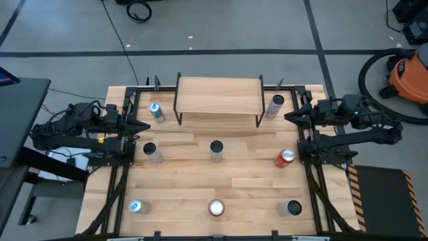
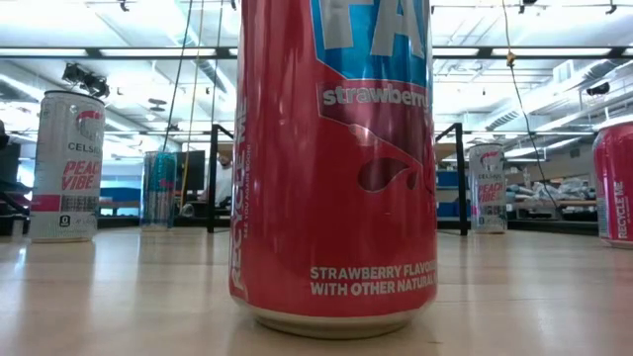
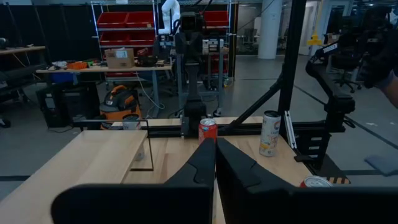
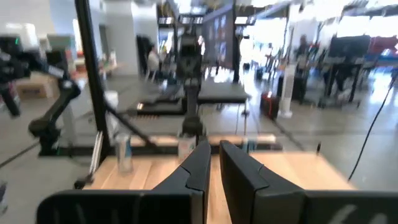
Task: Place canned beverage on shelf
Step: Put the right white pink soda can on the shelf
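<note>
Both arms parked, shelf bare at 12 o'clock

The shelf [image 1: 219, 95] holds nothing; 8 cans dot the table [image 1: 247, 177]. The left gripper [image 1: 142, 126] at 9 o'clock has fingers together and right gripper [image 1: 291, 116] at 3 o'clock has fingers slightly apart, both empty.

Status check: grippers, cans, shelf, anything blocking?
Left gripper shut and right gripper slightly open, both empty, parked at table edges. Shelf top bare. Cans all standing on the table, red can nearest right arm. Nothing blocking.
</note>
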Available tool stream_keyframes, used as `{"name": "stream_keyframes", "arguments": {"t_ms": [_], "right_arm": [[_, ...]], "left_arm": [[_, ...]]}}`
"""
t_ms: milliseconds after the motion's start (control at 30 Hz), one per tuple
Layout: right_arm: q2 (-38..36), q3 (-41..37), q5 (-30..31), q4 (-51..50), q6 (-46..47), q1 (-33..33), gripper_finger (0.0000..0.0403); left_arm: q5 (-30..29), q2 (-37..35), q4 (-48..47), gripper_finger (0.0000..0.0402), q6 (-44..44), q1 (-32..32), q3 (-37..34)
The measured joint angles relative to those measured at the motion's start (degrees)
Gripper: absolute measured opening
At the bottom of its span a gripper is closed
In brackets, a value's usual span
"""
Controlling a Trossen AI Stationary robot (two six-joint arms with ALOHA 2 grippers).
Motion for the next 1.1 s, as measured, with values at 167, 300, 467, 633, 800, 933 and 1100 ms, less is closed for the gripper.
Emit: {"name": "stream_keyframes", "arguments": {"t_ms": [167,300,467,633,800,933,1100], "right_arm": [[0.42,0.00,0.93,2.71,2.46,-0.01,0.0045],[0.42,0.00,0.96,1.52,5.08,0.00,0.0045],[0.57,0.00,1.01,0.35,3.88,0.00,0.0045],[0.81,0.00,1.07,0.60,3.62,0.00,0.0045],[0.86,0.00,1.12,0.61,2.37,0.00,0.0045],[0.86,0.00,1.11,0.59,2.46,0.00,0.0045],[0.86,0.00,1.10,0.59,2.61,0.00,0.0045]], "left_arm": [[-0.02,-0.02,-0.02,0.0016,0.00,0.02,0.00],[-0.02,0.00,-0.02,0.0016,0.02,0.02,0.02],[-0.02,-0.01,-0.01,0.0016,0.00,0.01,0.02],[0.00,0.00,0.00,0.0016,0.00,0.00,0.02],[-0.01,0.00,-0.01,0.0016,0.00,0.01,0.00],[-0.02,0.00,0.00,0.0016,0.00,0.02,0.00],[-0.02,-0.02,-0.01,0.0016,0.00,0.00,0.01]]}}
